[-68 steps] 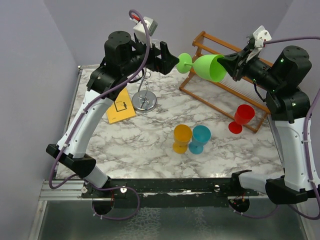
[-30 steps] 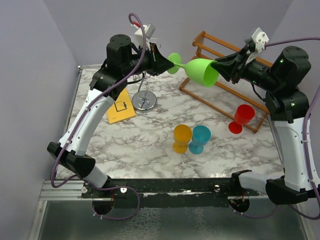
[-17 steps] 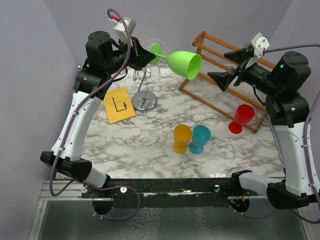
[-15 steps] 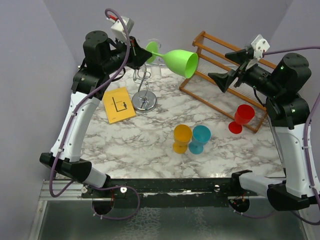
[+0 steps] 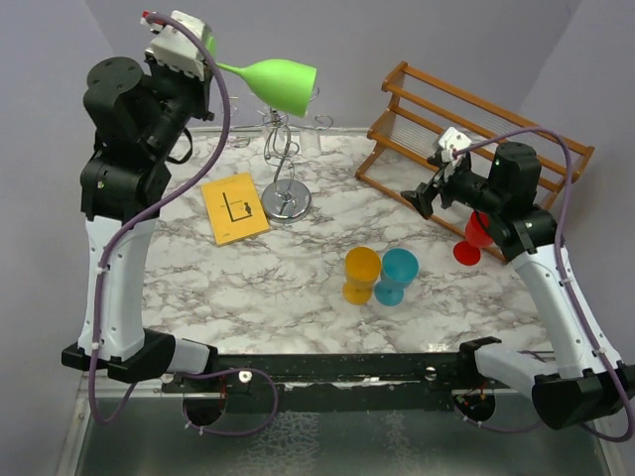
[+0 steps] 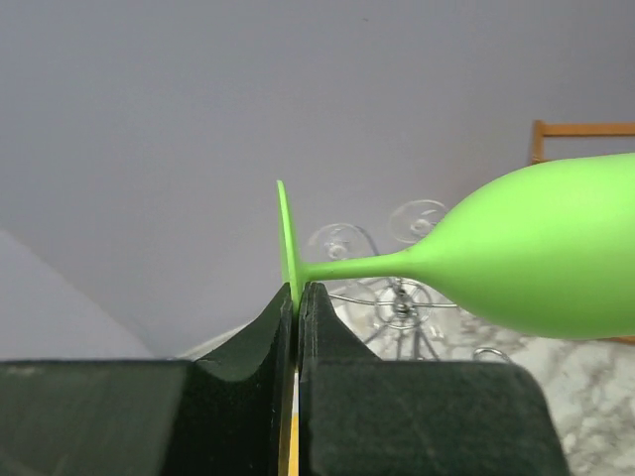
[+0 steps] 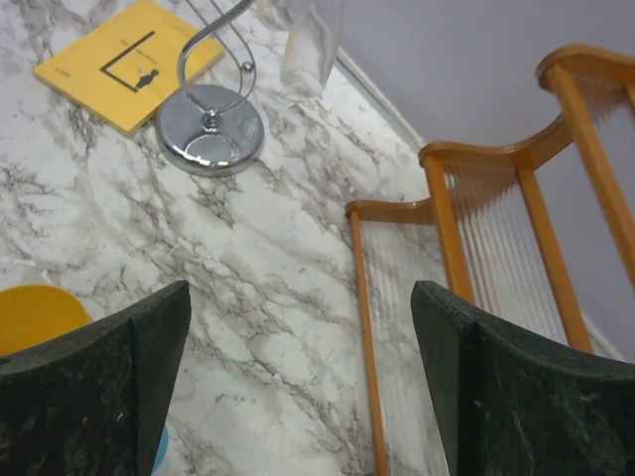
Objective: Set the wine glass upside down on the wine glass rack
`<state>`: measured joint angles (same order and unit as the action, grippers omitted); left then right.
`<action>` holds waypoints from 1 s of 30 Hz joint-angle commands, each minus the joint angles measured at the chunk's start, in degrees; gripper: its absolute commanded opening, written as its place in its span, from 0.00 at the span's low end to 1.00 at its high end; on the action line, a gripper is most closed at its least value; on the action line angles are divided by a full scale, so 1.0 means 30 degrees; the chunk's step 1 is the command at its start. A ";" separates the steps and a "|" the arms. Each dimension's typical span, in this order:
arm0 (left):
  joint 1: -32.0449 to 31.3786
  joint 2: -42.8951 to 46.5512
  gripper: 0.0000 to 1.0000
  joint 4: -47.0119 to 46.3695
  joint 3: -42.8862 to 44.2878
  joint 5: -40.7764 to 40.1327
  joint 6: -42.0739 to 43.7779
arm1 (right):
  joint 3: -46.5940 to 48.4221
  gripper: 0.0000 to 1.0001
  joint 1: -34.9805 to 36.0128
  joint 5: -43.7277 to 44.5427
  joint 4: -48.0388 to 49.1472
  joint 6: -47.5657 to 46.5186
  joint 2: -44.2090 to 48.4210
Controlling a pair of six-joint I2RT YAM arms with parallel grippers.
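The green wine glass [image 5: 283,84] hangs nearly on its side high above the back left of the table, bowl toward the right. My left gripper [image 5: 205,65] is shut on the thin edge of its round foot [image 6: 289,243]; in the left wrist view the stem runs right from the gripper [image 6: 297,294] to the bowl [image 6: 541,258]. The chrome wine glass rack [image 5: 286,198] stands below the bowl, and its curled arms [image 6: 397,297] show behind the stem. My right gripper [image 5: 425,188] hangs open and empty in front of the wooden rack, with marble showing across its gap [image 7: 298,337].
A brown wooden slatted rack [image 5: 476,124] stands at the back right. A red glass [image 5: 481,230] sits by its near end. Orange [image 5: 361,273] and blue [image 5: 399,273] glasses stand mid-table. A yellow card [image 5: 235,206] lies left of the chrome base [image 7: 210,141].
The right gripper let go of the green glass's bowl, opened wide and moved straight down. The left arm swung up and left, carrying the glass by its foot over the chrome rack.
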<state>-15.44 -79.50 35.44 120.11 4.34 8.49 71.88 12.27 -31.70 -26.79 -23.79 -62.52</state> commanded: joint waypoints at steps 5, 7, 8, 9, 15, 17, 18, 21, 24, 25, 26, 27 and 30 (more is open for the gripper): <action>0.1385 0.0766 0.00 0.1076 0.2332 -0.4351 0.2876 | -0.3059 0.92 -0.0048 -0.1338 0.2503 -0.0260 0.1742; 0.1681 0.0801 0.00 0.1026 0.2446 -0.5402 0.3367 | -0.3298 0.92 -0.0048 -0.1322 0.2506 -0.0153 0.1774; 0.1777 0.0851 0.00 0.0917 0.2351 -0.5852 0.3650 | -0.3494 0.92 -0.0048 -0.1319 0.2636 -0.0155 0.1853; 0.1906 0.0901 0.00 0.0823 0.2149 -0.6249 0.3945 | -0.3847 0.92 -0.0048 -0.1300 0.2869 -0.0112 0.1929; 0.2356 0.1272 0.00 -0.0549 0.0076 -0.8921 0.6329 | -0.4219 0.93 -0.0048 -0.1397 0.3209 0.0250 0.1847; 0.2433 0.1387 0.00 -0.1178 -0.0709 -0.9893 0.7570 | -0.4319 0.93 -0.0048 -0.1575 0.3273 0.0262 0.1835; 0.2431 0.1415 0.00 -0.1600 -0.1189 -1.0416 0.8185 | -0.4307 0.93 -0.0048 -0.1530 0.3248 0.0296 0.1740; 0.2446 0.1413 0.00 -0.2865 -0.2525 -1.1760 0.9782 | -0.4497 0.93 -0.0048 -0.1464 0.3448 0.0423 0.1745; 0.2433 0.1262 0.00 -0.3830 -0.3829 -1.2227 1.1468 | -0.4532 0.93 -0.0048 -0.1501 0.3415 0.0414 0.1714; 0.2424 0.1162 0.00 -0.4213 -0.4359 -1.2396 1.2188 | -0.4487 0.93 -0.0048 -0.1389 0.3394 0.0414 0.1677; 0.2423 0.1054 0.00 -0.4601 -0.4948 -1.2538 1.2981 | -0.4540 0.93 -0.0055 -0.1327 0.3454 0.0406 0.1702; 0.2408 0.0956 0.00 -0.5137 -0.5597 -1.2673 1.3787 | -0.4638 0.93 -0.0049 -0.1305 0.3546 0.0387 0.1731; 0.2366 0.0666 0.00 -0.6803 -0.7689 -1.2813 1.6164 | -0.4729 0.93 -0.0048 -0.1187 0.3589 0.0309 0.1747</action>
<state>-8.36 -76.40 24.18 103.15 -30.17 44.64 58.43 12.27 -35.03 -18.06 -23.18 -57.49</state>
